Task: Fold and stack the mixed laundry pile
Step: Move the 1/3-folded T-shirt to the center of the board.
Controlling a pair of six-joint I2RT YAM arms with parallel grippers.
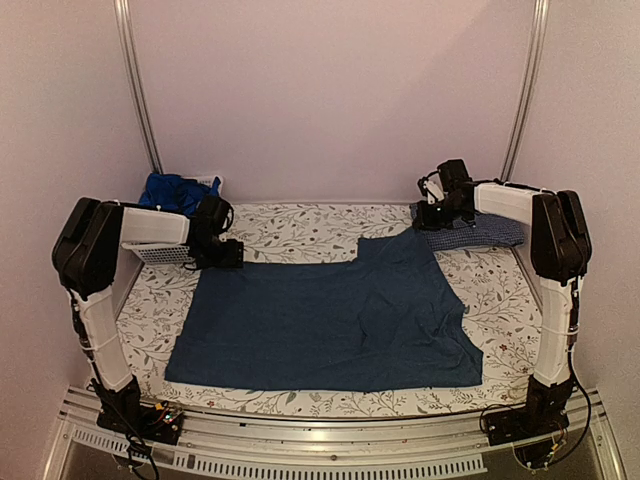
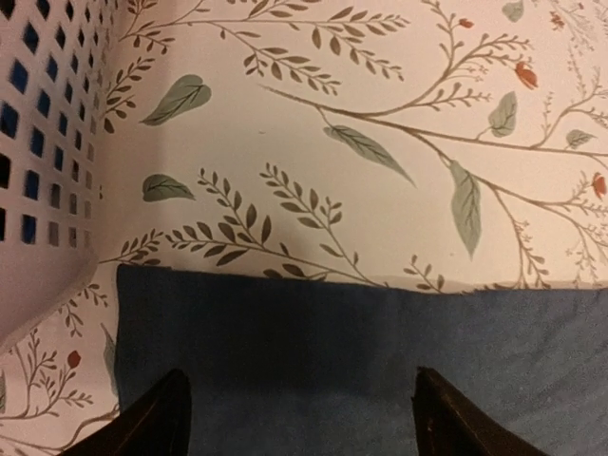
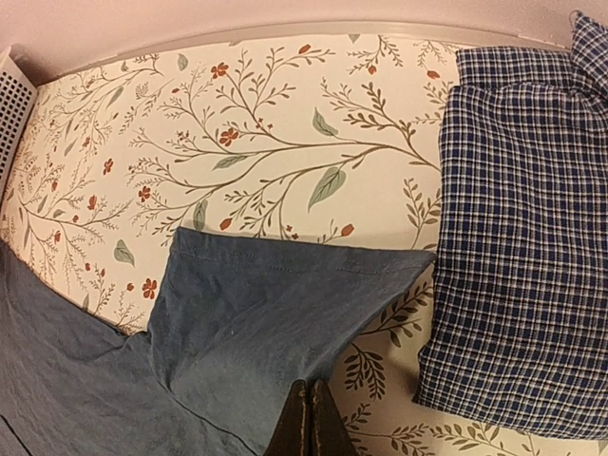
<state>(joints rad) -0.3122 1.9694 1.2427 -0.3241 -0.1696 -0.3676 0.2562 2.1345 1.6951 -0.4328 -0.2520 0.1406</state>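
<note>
Plain pale wall (image 1: 330, 90) across the top; metal post (image 1: 138, 85) upper left, another upper right; leaf-patterned table (image 1: 300, 225) at centre; rail (image 1: 330, 440) along the bottom.

— What's lying on that flowery tabletop (image 1: 300, 225)?
— A dark navy T-shirt (image 1: 330, 320) spread flat across the middle, a folded checked shirt (image 1: 480, 232) far right, and a white mesh basket (image 1: 165, 254) far left.

Basket (image 2: 47, 142) beside left gripper (image 2: 299, 404); checked shirt (image 1: 480, 235) back-right.
</note>
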